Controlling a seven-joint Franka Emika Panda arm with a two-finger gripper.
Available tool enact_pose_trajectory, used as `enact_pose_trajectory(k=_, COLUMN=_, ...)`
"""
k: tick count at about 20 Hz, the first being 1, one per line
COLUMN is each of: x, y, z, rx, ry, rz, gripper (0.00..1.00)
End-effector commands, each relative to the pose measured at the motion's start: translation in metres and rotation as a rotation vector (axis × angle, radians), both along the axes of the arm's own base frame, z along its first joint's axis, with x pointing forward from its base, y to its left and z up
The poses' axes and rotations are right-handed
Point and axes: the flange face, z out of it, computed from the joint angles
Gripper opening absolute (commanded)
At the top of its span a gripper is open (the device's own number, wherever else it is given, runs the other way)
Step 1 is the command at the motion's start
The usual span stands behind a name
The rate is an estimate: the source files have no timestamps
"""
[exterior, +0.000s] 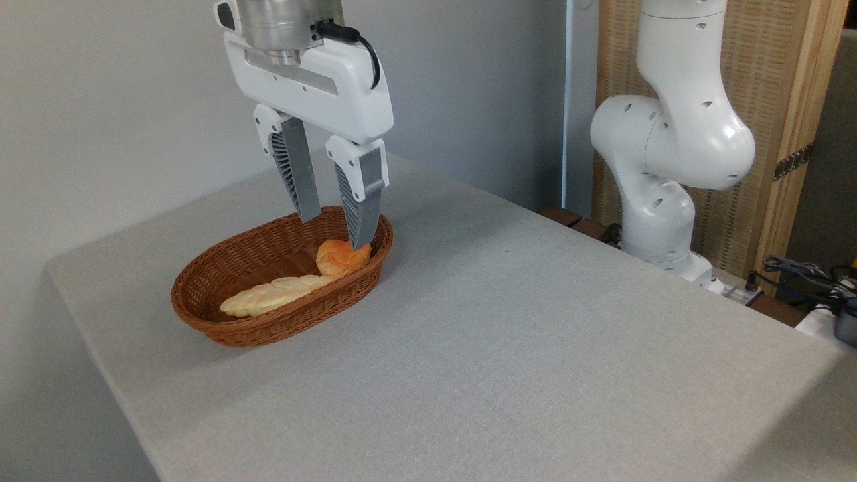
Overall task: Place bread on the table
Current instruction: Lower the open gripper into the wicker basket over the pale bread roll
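Observation:
The bread (274, 294), a long pale-yellow braided loaf, lies inside the brown wicker basket (221, 331) along its near side. A small round orange-brown bun (340, 258) sits at the basket's right end, touching the loaf's tip. My gripper (335, 231) hangs open above the basket's right end, fingers pointing down. Its right fingertip overlaps the bun's top in this view; whether they touch I cannot tell. Nothing is between the fingers. The light-grey table (535, 348) spreads to the right and front of the basket.
The arm's white base (659, 201) stands beyond the table's far right edge, with cables (810, 274) beside it. A grey wall runs behind the table's left and back edges.

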Motion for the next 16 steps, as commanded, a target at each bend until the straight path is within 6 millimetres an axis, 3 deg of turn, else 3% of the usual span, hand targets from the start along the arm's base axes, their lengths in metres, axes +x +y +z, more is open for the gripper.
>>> enact_pose_trajectory(k=1, x=0.001, y=0.001, z=0.003, rx=0.004, ry=0.011, rz=-0.012, gripper=1.0)
enact_pose_trajectory(k=10, x=0.001, y=0.0, z=0.0, rx=0.004, ry=0.008, rz=-0.014, gripper=1.0)
enact_pose_trajectory(k=13, x=0.001, y=-0.022, z=-0.015, rx=-0.021, ry=-0.009, rz=-0.034, gripper=1.0)
enact_pose_trajectory(k=16, x=-0.004, y=-0.071, z=-0.044, rx=-0.101, ry=-0.022, rz=-0.071, gripper=1.0)
